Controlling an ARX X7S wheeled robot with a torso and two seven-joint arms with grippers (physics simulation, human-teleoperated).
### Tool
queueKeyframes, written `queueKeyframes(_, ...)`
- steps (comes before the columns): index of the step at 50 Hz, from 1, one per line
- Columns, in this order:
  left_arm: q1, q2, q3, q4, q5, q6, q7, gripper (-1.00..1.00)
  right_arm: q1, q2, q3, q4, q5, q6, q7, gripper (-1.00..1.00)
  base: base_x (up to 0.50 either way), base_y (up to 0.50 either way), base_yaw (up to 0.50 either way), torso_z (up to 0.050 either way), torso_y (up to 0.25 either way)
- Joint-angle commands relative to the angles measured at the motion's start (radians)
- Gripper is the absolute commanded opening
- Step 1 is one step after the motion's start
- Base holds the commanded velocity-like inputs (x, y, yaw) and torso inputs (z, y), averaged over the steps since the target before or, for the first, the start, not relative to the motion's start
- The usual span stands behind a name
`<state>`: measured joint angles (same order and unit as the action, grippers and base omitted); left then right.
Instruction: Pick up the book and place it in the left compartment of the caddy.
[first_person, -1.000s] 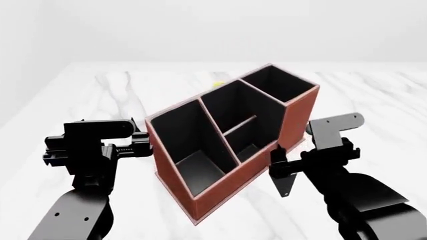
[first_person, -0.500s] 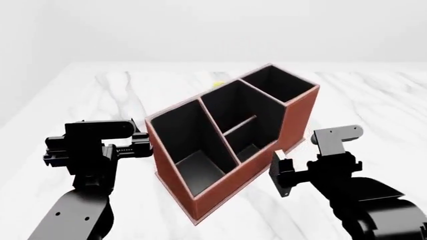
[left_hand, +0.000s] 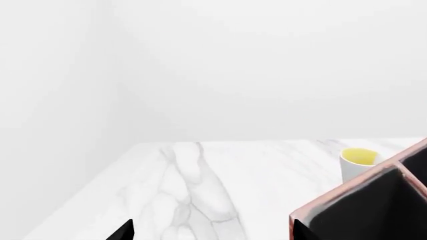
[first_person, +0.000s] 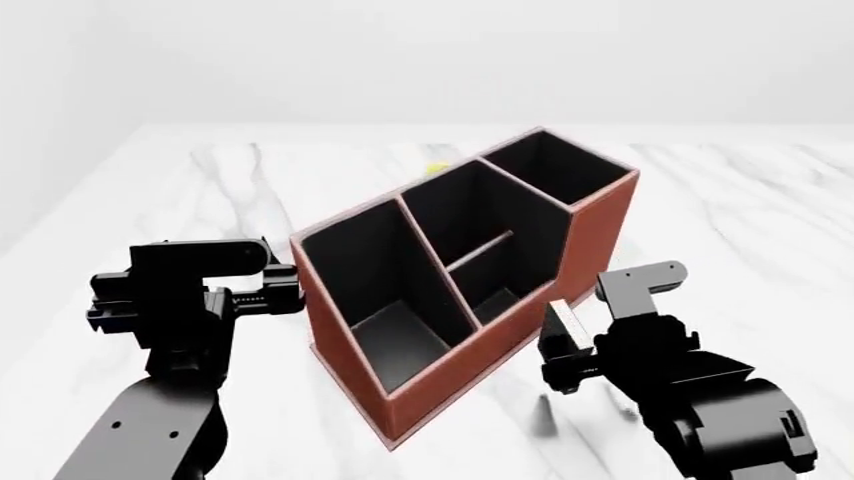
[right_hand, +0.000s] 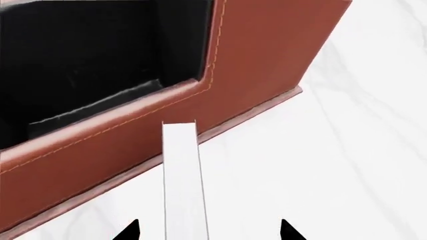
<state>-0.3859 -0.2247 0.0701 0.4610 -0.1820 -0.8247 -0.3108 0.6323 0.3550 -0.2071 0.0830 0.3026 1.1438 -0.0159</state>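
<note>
No readable text, labels, brands or numbers are showing anywhere: nothing on the caddy (first_person: 454, 290), the book (right_hand: 181, 185), or the arms.

Left wrist view: the caddy (left_hand: 373, 200) is cut by the frame edge — only one rim corner shows; a yellow-and-white cup (left_hand: 357, 164) stands partly hidden behind it. The left gripper (left_hand: 213, 235) shows two dark tips only. Right wrist view: the book (right_hand: 181, 180), seen edge-on, runs off the frame — its cover is hidden. Head view: the right gripper (first_person: 561, 345) fingers cannot be told apart.
</note>
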Motion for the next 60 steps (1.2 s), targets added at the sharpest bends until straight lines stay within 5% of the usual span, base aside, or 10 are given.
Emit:
queueKeyframes(1,-0.002,-0.004,0.001,-0.002,-0.006,0.001,-0.004,1.00,0.049,-0.026,-0.040,0.146,-0.018,-0.037,-0.012,1.00,0.00,0.00,0.00,0.000,0.000)
queueKeyframes(27,0.000,-0.010,0.008,-0.001,-0.015,0.003,-0.017,1.00,0.093,-0.066,-0.130,0.376,-0.049,-0.128,-0.056,1.00,0.00,0.00,0.00,0.000,0.000)
queueKeyframes(28,0.000,-0.010,0.008,-0.001,-0.015,0.003,-0.017,1.00,0.093,-0.069,-0.118,0.379,-0.049,-0.133,-0.044,-1.00,0.00,0.00,0.00,0.000,0.000)
queueKeyframes(46,-0.001,-0.015,0.011,-0.005,-0.021,0.007,-0.026,1.00,0.064,-0.039,-0.085,0.242,-0.037,-0.088,-0.001,-1.00,0.00,0.00,0.00,0.000,0.000)
queueKeyframes(60,-0.002,-0.019,0.008,-0.001,-0.029,0.003,-0.032,1.00,-0.175,0.091,0.178,-0.533,0.139,0.325,0.053,-1.00,0.00,0.00,0.00,0.000,0.001)
